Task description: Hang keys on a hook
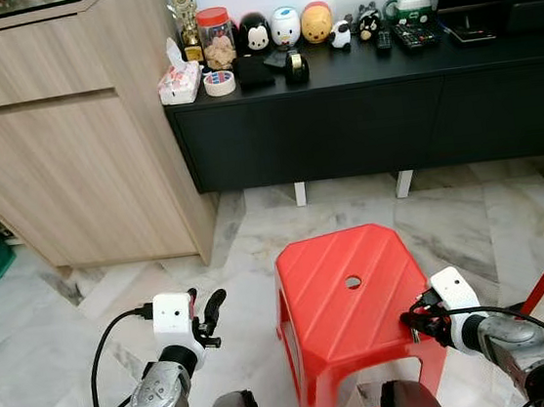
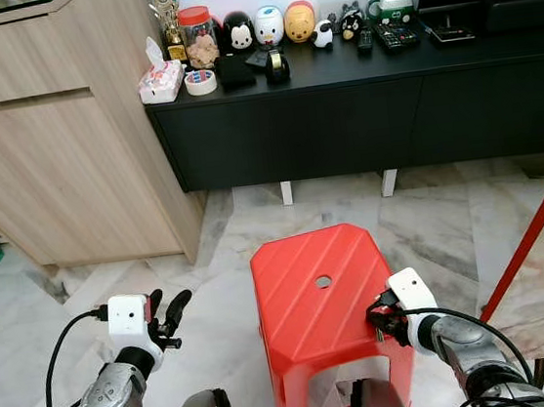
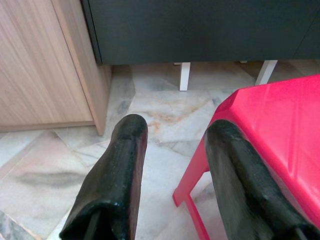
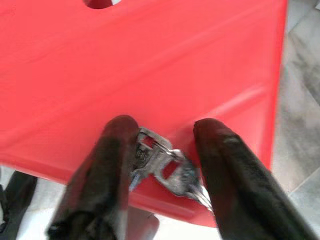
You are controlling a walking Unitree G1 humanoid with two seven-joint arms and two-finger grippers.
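The keys (image 4: pixel 162 162) lie on the near right edge of the red stool (image 1: pixel 346 288), and the right gripper (image 4: pixel 160 167) sits low over that edge with its two black fingers spread, one on each side of the keys, not yet squeezing them. The left gripper (image 3: pixel 172 175) hangs just left of the stool with its fingers wide apart and nothing between them. The job looks like it has only begun: the keys must be pinched, lifted off the stool and carried to a hook.
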